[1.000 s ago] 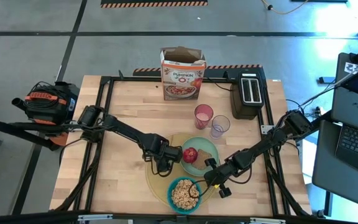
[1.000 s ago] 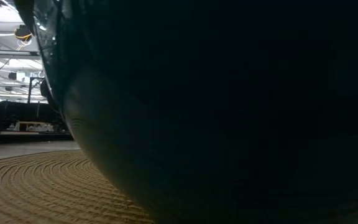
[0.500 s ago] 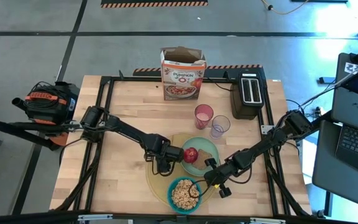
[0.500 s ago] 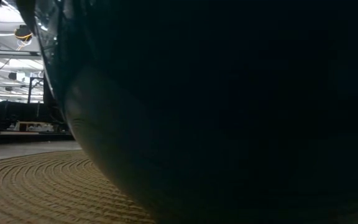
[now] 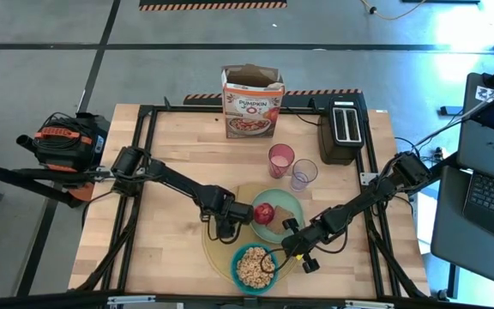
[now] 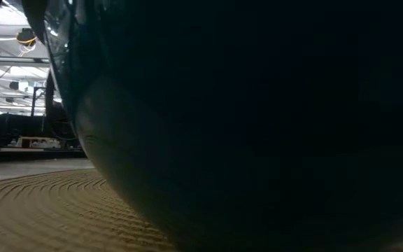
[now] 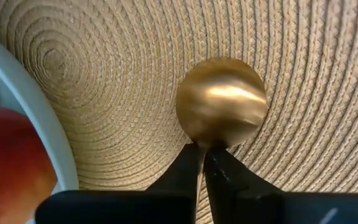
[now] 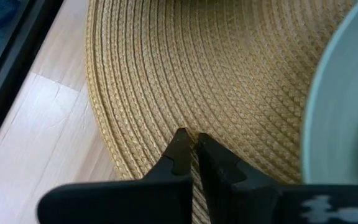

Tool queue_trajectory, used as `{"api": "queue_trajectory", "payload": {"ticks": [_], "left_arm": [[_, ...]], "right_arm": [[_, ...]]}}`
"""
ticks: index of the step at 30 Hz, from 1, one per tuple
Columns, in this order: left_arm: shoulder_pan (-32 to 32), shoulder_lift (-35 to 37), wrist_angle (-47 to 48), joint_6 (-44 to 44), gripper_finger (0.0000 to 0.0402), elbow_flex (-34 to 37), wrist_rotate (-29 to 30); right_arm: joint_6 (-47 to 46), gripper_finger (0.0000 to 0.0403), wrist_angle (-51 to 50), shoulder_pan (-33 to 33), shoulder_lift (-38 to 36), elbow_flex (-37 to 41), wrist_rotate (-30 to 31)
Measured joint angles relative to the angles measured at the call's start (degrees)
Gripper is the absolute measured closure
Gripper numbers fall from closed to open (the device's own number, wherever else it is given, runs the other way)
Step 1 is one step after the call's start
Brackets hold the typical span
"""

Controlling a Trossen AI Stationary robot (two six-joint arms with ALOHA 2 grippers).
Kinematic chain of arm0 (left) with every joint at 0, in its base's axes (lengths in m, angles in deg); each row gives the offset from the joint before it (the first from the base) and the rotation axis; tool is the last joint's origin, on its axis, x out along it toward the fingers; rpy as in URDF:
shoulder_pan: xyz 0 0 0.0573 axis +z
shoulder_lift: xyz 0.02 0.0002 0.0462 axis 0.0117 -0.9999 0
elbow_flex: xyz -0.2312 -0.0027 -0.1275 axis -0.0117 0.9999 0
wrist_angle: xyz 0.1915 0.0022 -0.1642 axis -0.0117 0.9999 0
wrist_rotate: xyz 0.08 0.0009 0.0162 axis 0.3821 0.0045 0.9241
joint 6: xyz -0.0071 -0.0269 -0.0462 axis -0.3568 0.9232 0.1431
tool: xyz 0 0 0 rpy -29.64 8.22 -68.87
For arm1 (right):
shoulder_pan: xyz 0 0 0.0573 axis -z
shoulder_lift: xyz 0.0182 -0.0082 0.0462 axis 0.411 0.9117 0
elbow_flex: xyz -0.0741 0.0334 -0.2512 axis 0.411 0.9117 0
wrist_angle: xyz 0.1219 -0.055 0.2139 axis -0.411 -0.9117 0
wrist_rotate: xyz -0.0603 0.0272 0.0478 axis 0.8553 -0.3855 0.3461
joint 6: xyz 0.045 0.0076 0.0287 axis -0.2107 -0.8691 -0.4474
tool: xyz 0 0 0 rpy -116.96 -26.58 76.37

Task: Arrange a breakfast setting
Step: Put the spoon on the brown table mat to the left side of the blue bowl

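High view, from the left: one orange-and-black tool sits off the left edge of the wooden surface. One left arm reaches in from there, and its left pincer hangs over the left part of the one round yellow placemat. In the left wrist view that pincer is pressed together on the neck of the one gold spoon, whose bowl lies over the woven mat just beside the plate rim. One red apple rests on the left side of the one pale green plate, and one piece of brown toast lies on the same plate to the apple's right. Below the plate, one blue bowl filled with cereal sits on the near part of the mat; in the low view its dark wall fills nearly the whole picture. At the back, one open cereal box stands upright. Two drinking vessels stand behind the plate: one pink cup and, just beside it on the right, one clear cup. One black toaster stands farther right. The right pincer is at the mat's right edge; in the right wrist view its fingers are pressed together, empty, just above the mat's rim.
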State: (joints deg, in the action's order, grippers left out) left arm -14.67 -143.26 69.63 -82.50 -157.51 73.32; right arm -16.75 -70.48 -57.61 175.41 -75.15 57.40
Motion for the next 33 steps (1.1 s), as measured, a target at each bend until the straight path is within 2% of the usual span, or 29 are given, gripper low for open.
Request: {"api": "queue_trajectory", "payload": {"ticks": [10,21,27,33], "left_arm": [[-0.22,0.99,4.27,3.53,0.0398,-1.71,5.19],[-1.77,1.89,6.92,8.99,0.0399,-2.15,4.85],[-4.37,2.59,8.75,14.50,0.0399,-4.83,4.89],[-9.88,2.84,9.54,22.35,0.0399,-7.21,6.45]], "right_arm": [[0.87,0.0395,0.02,0.00,0.00,0.00,0.58],[1.37,0.0395,0.04,0.00,0.00,0.00,1.57],[2.41,0.0395,0.15,0.37,0.00,0.00,1.24],[2.78,0.0395,0.93,0.30,0.04,0.02,2.75]]}}
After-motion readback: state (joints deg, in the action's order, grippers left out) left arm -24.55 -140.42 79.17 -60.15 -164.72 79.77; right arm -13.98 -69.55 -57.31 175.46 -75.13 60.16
